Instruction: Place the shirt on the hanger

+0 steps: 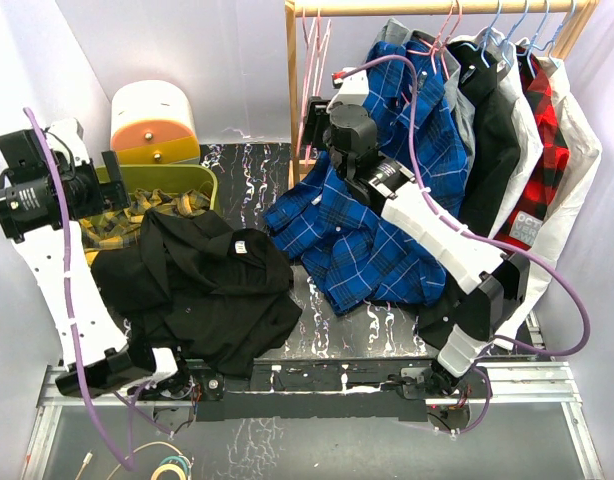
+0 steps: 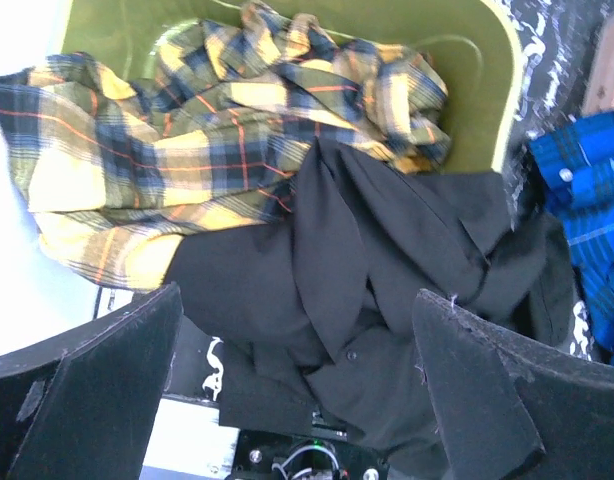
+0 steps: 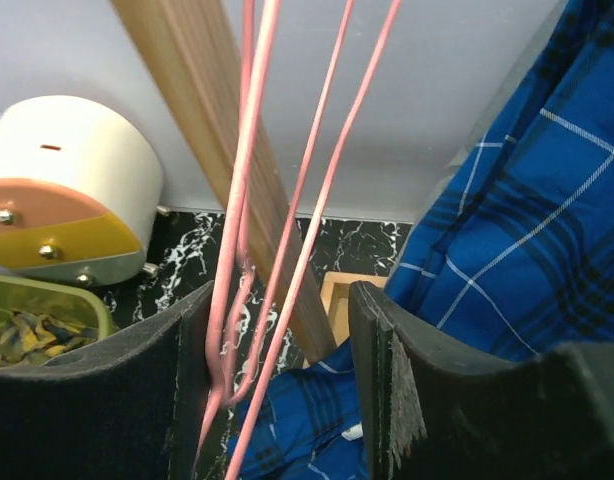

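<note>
Right wrist view: right jaws part open, straddling the pink wires of the hanger (image 3: 249,200). The wires run through the gap close to the left pad and nothing is clamped. Several pink strands are in there, and you can't tell which belongs to which loop.
Hanger location: hooked at the far left end of the wooden rack (image 1: 292,100), pink wire visible there too (image 1: 313,60).
Why there: my read is that the right arm is lined up to pull the hanger off the rod first.
Left jaws: wide open, empty, hovering over the shirt (image 2: 387,280).
Shirt location: black and crumpled, near left on the counter (image 1: 322,325), shirt body at (image 1: 202,285). Its far edge lies over the rim of the green bin (image 2: 507,90), touching the yellow plaid shirt (image 2: 137,130) inside.
Why there: probably staged for pickup, with the left arm ready over it.
Snag risk: the blue plaid shirt (image 1: 357,240) hangs just right of the right jaws, hem pooled on the counter.
Writing: white neck tag (image 1: 240,244) on the shirt, too small to read. Printed tag (image 1: 528,226) on a far-right garment, not legible. No brand readable.
</note>
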Robot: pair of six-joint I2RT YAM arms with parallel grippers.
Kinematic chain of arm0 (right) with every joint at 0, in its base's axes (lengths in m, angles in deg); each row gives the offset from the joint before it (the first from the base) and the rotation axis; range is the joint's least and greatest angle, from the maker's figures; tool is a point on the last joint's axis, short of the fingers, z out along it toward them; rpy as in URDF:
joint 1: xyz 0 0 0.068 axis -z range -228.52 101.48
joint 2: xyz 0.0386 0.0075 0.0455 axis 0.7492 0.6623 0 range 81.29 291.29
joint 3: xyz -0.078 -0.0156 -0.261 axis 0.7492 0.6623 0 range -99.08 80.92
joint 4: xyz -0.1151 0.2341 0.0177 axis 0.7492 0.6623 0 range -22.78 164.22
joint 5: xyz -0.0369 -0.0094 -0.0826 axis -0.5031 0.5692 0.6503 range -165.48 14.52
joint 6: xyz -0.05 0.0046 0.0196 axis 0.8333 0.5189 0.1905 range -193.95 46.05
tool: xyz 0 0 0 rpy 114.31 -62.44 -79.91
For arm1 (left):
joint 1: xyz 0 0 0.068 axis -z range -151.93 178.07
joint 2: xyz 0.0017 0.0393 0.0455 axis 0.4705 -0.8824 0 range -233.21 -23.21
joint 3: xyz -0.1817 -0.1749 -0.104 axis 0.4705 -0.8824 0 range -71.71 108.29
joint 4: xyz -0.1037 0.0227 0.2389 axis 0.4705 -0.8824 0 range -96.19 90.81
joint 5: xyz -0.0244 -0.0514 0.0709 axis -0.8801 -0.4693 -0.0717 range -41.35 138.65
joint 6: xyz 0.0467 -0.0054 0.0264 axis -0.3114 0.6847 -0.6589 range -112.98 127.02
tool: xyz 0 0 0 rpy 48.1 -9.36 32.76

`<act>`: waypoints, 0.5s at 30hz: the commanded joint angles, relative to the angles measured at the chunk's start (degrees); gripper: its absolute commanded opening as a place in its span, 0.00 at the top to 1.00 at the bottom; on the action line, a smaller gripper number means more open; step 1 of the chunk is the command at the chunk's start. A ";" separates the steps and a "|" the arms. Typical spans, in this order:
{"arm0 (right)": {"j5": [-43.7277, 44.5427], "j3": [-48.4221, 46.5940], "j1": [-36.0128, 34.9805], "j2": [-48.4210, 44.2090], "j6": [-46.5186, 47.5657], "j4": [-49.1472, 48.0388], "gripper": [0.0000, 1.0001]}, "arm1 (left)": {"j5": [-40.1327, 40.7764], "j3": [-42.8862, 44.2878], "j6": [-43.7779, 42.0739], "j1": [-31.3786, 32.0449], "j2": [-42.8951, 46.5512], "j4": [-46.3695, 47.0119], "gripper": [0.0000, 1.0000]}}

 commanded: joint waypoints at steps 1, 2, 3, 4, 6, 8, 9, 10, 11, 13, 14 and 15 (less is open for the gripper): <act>0.06 -2.43 1.64 -0.37 -1.13 -0.45 0.47 | -8.46 -1.61 -4.43 -0.04 3.99 -4.54 0.03; -0.02 -2.09 1.77 -0.21 -1.15 -0.46 0.48 | -9.73 -2.38 -5.18 -0.03 4.22 -5.17 0.03; -0.08 -1.77 1.90 -0.01 -1.12 -0.46 0.49 | -10.61 -3.44 -5.69 -0.02 4.53 -5.08 0.03; -0.01 -1.46 2.06 0.20 -1.15 -0.39 0.53 | -11.28 -4.63 -6.09 0.12 4.83 -4.48 0.03; 0.68 -1.09 2.29 0.62 -1.12 -0.29 0.65 | -10.46 -6.47 -6.42 1.60 4.78 -3.47 0.03; 1.45 -0.71 2.49 0.71 -1.07 -0.13 0.69 | -4.48 -7.76 -5.51 7.20 3.78 -1.94 0.03; 1.55 -0.60 2.63 0.55 -1.06 -0.11 0.69 | 0.70 -8.86 -4.64 11.52 3.23 -0.52 0.03; 1.41 -0.52 2.71 0.39 -0.89 -0.13 0.69 | 6.13 -10.50 -3.82 16.38 2.94 1.23 0.03; 1.43 -0.54 2.76 0.16 -0.84 -0.11 0.71 | 11.21 -12.20 -3.22 20.68 2.83 2.94 0.03; 1.15 -0.36 2.84 -0.66 -0.51 -0.11 0.89 | 16.66 -15.14 -2.14 27.97 2.05 5.20 0.03; 1.12 -0.33 2.85 -1.01 -0.14 -0.11 0.92 | 17.16 -16.01 -1.79 30.04 1.37 5.86 0.03; 0.98 -0.24 2.89 -1.35 0.37 -0.11 0.92 | 16.88 -17.06 -1.35 31.85 0.86 6.60 0.03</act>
